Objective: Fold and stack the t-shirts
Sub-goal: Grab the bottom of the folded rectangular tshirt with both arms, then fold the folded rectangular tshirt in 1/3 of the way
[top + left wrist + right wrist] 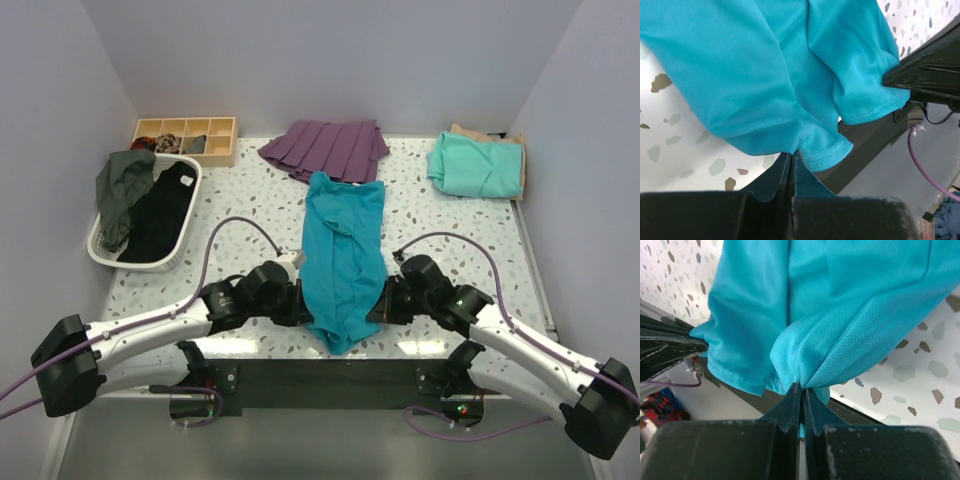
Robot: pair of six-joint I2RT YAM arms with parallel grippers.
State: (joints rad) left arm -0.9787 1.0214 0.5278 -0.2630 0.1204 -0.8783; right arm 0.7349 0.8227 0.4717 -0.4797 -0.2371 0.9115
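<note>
We log the white speckled tabletop (440,215) first. Down its middle lies the deep teal-blue soft fabric t-shirt (345,250), a long narrow strip running from far centre almost to the near edge.

At far left sits the white plastic laundry basket (108,252), holding dark garments. At far centre the purple pleated garment (325,148) touches the teal shirt's far end. At far right the pale mint-green folded t-shirt (477,165) rests on the tan t-shirt (488,134), of which we see only an edge. The pale wooden compartment tray (186,136) stands behind the basket.

The left tool (300,306) meets the teal shirt's near left edge. In the left wrist view its fingers (774,176) are pressed together on a pinch of hem. The right tool (378,306) sits opposite, at the near right edge. Its fingers (789,411) are likewise clamped narrow on gathered teal fabric.
</note>
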